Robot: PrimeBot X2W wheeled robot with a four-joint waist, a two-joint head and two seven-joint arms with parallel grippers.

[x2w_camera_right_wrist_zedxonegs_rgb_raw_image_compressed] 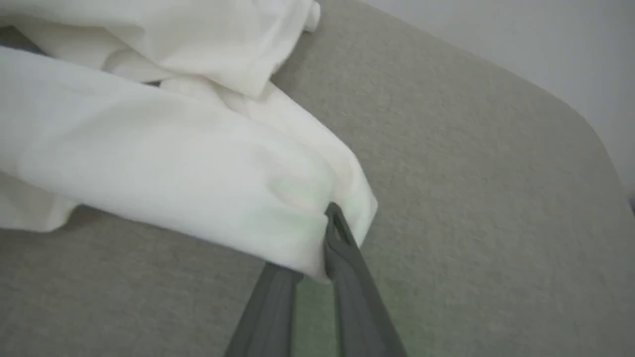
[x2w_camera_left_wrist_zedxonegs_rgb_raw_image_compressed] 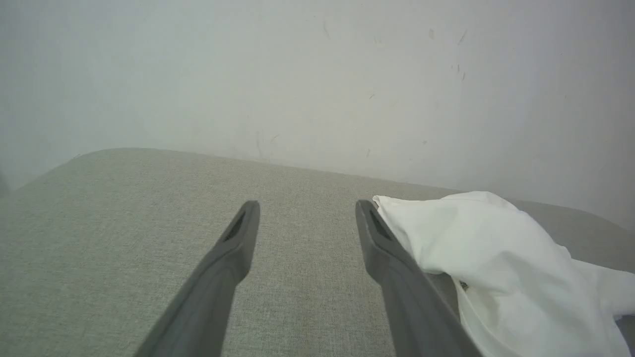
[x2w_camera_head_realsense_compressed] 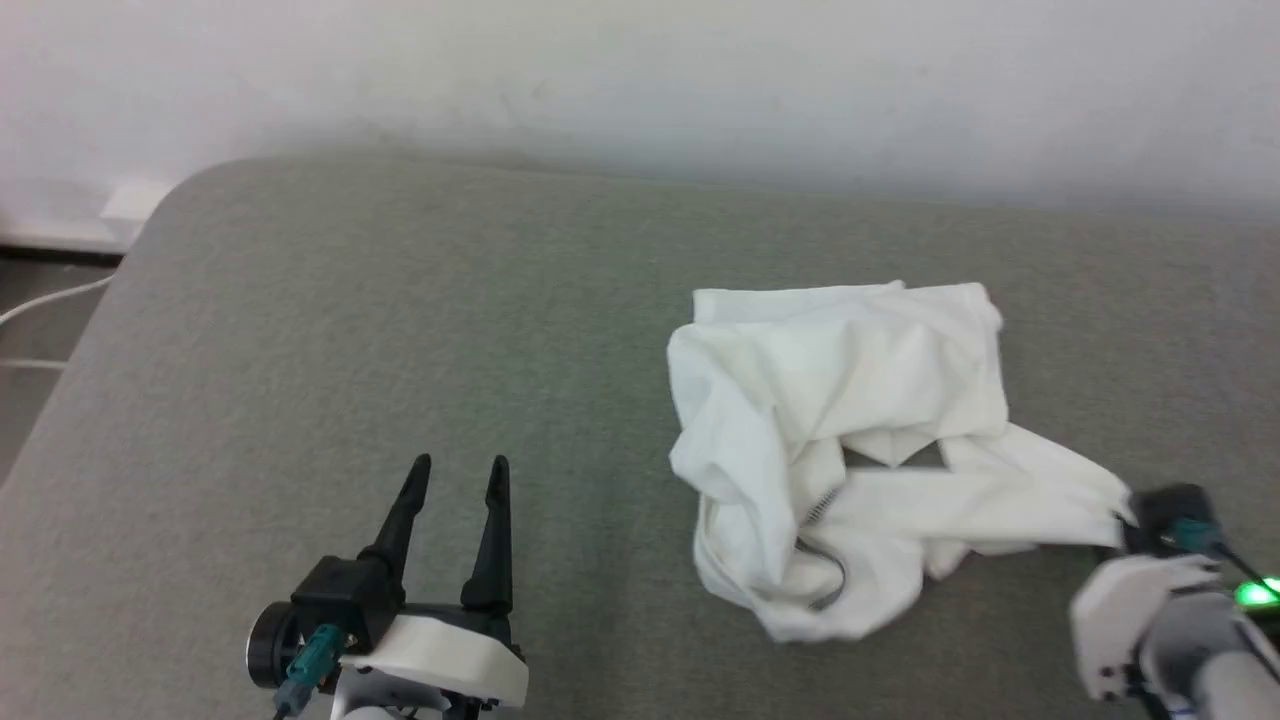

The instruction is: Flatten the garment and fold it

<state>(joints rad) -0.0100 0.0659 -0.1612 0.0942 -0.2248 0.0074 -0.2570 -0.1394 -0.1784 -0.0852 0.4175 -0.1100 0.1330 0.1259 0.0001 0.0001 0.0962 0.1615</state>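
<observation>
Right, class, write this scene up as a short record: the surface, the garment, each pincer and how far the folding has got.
surface: grey fabric-covered table, pale wall behind
garment: white thin shirt with dark zigzag seam stitching, crumpled, right of centre
left pincer: open, empty, apart from the shirt
right pincer: shut on the shirt's near right end
progress: not yet flattened or folded

The garment [x2w_camera_head_realsense_compressed: 850, 400] lay right of centre on the tabletop [x2w_camera_head_realsense_compressed: 400, 320], before the wall [x2w_camera_head_realsense_compressed: 640, 80]; the left end effector [x2w_camera_head_realsense_compressed: 460, 465] well apart leftward, the right end effector [x2w_camera_head_realsense_compressed: 1128, 512] at its right edge.
</observation>
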